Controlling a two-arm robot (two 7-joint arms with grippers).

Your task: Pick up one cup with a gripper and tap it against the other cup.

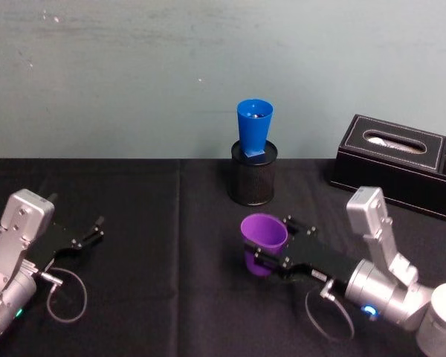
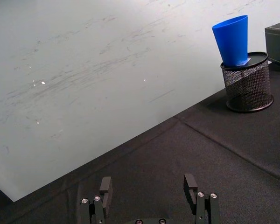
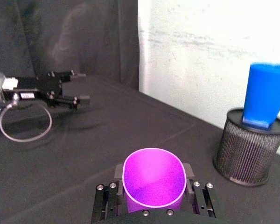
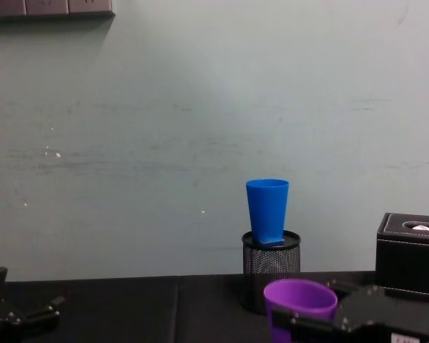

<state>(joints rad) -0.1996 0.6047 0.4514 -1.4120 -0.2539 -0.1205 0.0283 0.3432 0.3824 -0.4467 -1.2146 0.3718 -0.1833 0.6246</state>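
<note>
My right gripper [image 1: 273, 239] is at lower centre of head view, fingers clamped on the purple cup [image 1: 264, 234]. Blue cup [image 1: 253, 126] is upper centre, standing in the mesh holder [image 1: 253, 178], and looks tippy. I'd lift, go in level, tap lightly. Left gripper [image 1: 97, 229] idle lower left, fingers apart.

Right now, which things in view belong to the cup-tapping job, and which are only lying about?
Job: purple cup, gripped by the right end effector; blue cup, on top of the mesh pen holder.
Lying about: the mesh pen holder itself; black tissue box; left end effector, open, idle at the left.
</note>
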